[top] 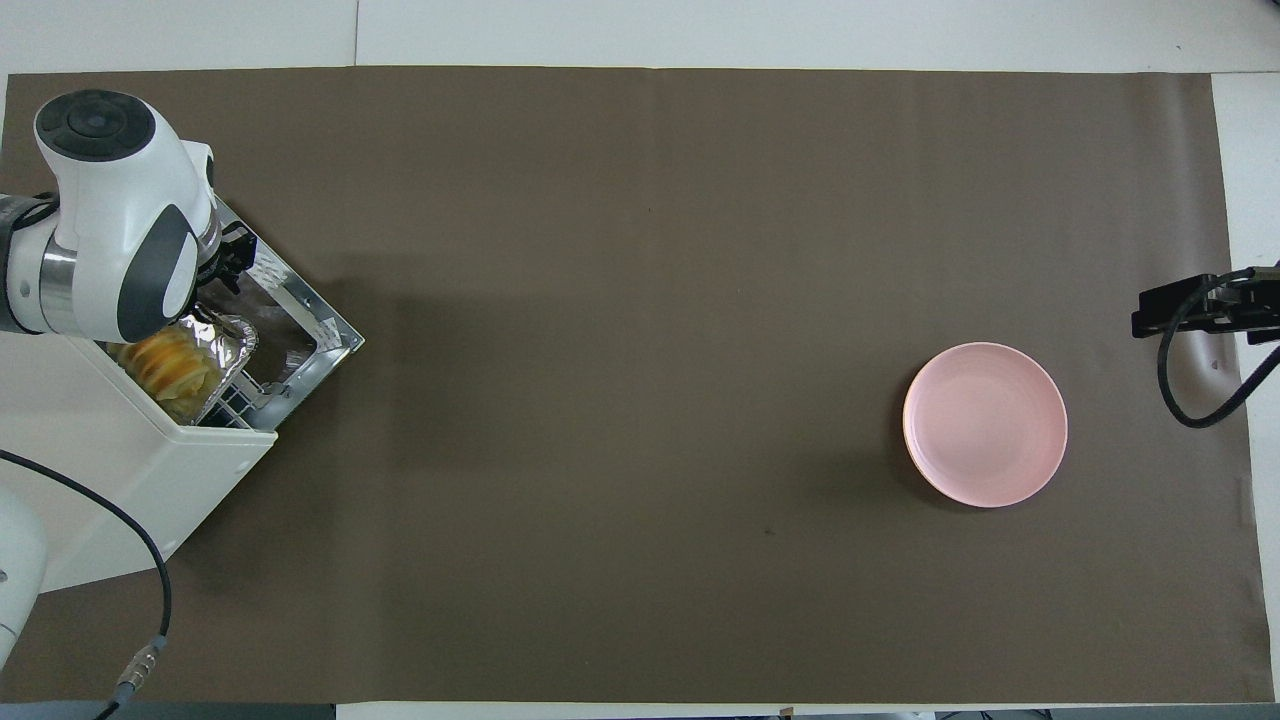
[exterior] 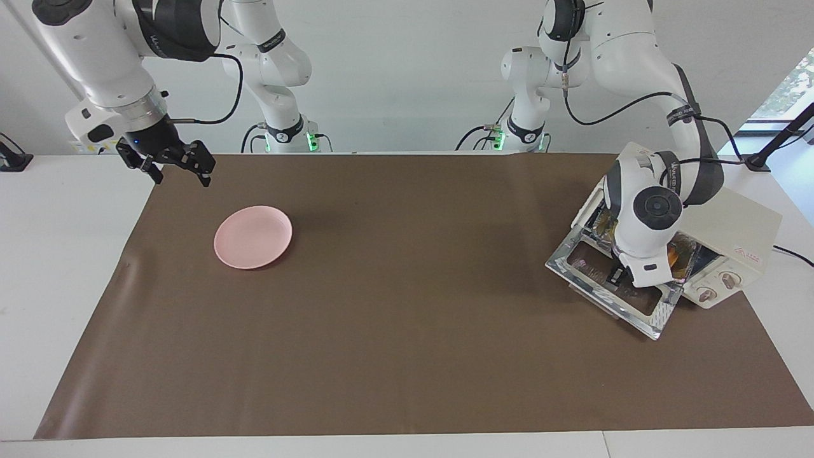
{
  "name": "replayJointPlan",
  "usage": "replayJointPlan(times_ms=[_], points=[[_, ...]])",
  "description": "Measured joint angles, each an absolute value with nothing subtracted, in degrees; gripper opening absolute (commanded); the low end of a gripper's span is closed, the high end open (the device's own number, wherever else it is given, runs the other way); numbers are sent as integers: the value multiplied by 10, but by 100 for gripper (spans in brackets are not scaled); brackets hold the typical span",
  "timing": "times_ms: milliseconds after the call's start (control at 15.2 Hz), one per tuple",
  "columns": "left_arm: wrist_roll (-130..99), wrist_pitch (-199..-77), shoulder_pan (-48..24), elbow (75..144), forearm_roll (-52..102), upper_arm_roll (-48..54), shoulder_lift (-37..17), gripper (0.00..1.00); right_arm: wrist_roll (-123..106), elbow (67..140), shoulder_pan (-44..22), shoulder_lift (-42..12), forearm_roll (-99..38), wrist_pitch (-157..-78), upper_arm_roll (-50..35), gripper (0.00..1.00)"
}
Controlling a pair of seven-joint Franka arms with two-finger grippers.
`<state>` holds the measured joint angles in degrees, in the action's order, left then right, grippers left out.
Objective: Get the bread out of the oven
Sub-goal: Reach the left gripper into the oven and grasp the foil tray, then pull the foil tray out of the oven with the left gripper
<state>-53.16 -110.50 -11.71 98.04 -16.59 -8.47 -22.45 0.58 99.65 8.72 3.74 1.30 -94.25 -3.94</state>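
The cream-white oven (exterior: 731,222) stands at the left arm's end of the table with its glass door (exterior: 636,312) folded down open; it also shows in the overhead view (top: 150,470). The yellow-orange bread (top: 170,365) lies in a silver foil tray (top: 225,340) at the oven's mouth. My left gripper (exterior: 617,275) hangs low over the open door, just in front of the tray (top: 228,262). The left arm's wrist hides most of the bread in the facing view. My right gripper (exterior: 172,165) is open and empty, up over the mat's edge at the right arm's end.
A pink plate (exterior: 253,237) lies empty on the brown mat (exterior: 407,318) toward the right arm's end, beside the right gripper; it also shows in the overhead view (top: 985,425). The oven's cable (exterior: 795,254) trails off the table's end.
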Motion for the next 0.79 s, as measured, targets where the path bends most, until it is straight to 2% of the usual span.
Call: replayJointPlan(times_ms=[394,787], points=[[-454,-1106,-115,979,-166,-88,-211,0,6,997,87,37,13,-942,-39,100],[-401,-1109,-121,925,-144,-74,-211,0,6,997,87,37,13,-942,-39,100]])
